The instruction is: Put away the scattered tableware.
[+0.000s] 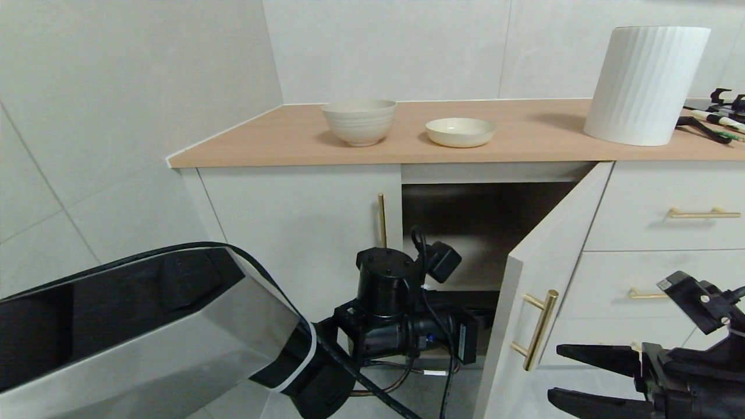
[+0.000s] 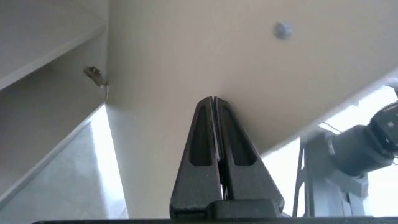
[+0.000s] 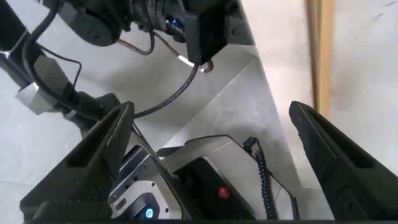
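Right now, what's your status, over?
Left tool shut, in the cabinet. Right tool open, low beside the open door. Bowl and dish on the counter, untouched.

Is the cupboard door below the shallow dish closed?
No, the cupboard door stands swung open, showing the dark space inside.

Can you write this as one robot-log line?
beige ribbed bowl, cream shallow dish: on wooden countertop | white cupboard door: open | left jaws: shut | right jaws: open
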